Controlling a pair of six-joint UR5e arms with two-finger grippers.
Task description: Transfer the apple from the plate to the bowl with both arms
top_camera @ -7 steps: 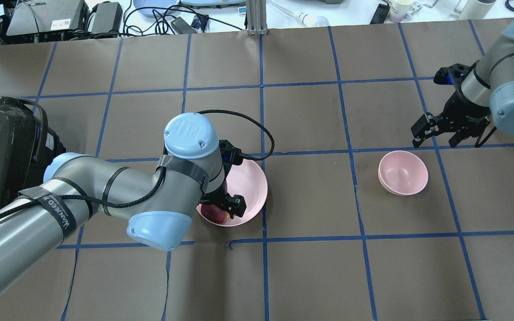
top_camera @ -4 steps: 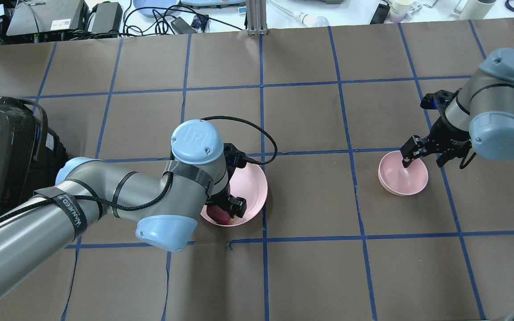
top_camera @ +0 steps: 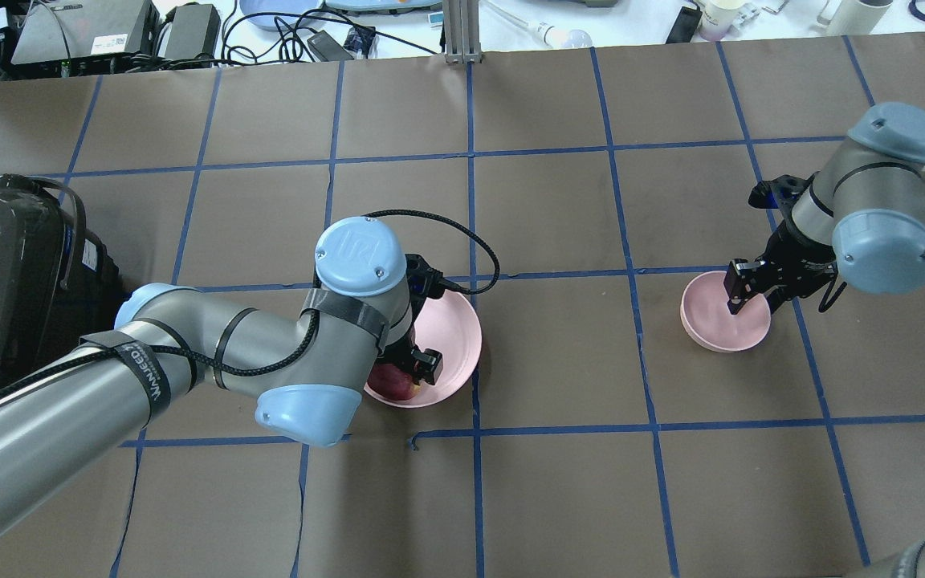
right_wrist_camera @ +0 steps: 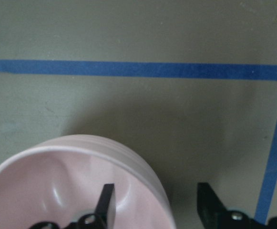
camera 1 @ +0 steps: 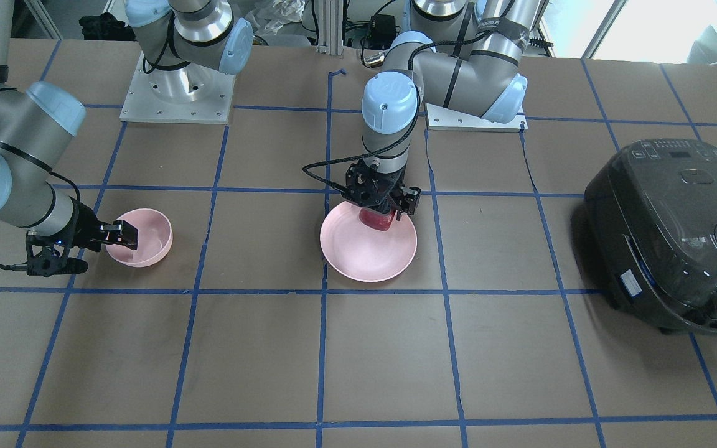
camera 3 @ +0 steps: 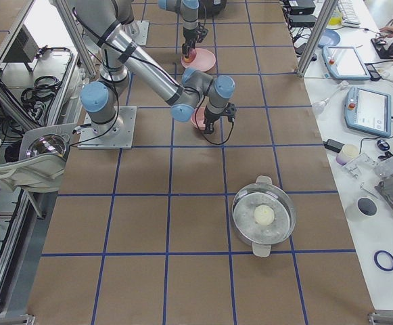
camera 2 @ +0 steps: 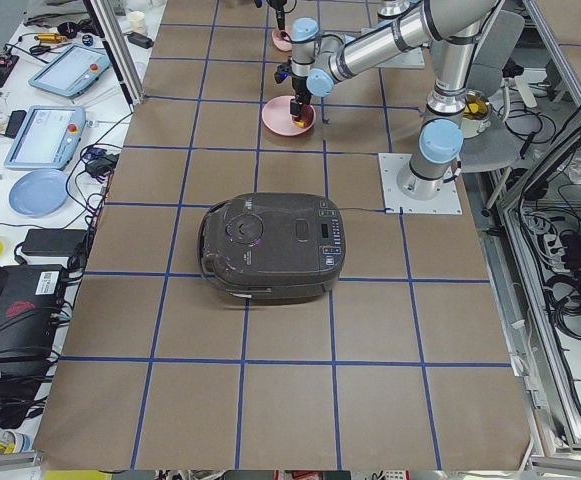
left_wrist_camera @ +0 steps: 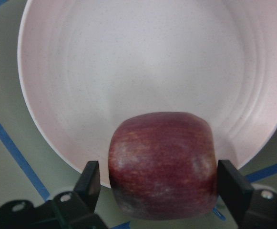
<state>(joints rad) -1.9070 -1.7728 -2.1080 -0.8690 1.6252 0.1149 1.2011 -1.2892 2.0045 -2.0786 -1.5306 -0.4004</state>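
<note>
Red apple (left_wrist_camera: 162,162) on plate (camera 1: 368,255), near its rim; bowl (top_camera: 707,333) well apart on surface (top_camera: 559,353).
Flanked by left fingers (left_wrist_camera: 91,180), apart, thin gap at one side; right fingers (right_wrist_camera: 107,202) apart, straddling bowl wall, one inside, one outside.

The dark red, blocky apple (left_wrist_camera: 162,164) sits at the edge of the wide, shallow pink plate (top_camera: 454,337) nearest the robot. The left gripper (left_wrist_camera: 159,179) flanks it, and a thin gap shows on one side. The small, deep pink bowl (top_camera: 711,325) stands upright, well apart from the plate. The right gripper (right_wrist_camera: 157,202) is spread across its wall, one finger inside and one outside.
</note>
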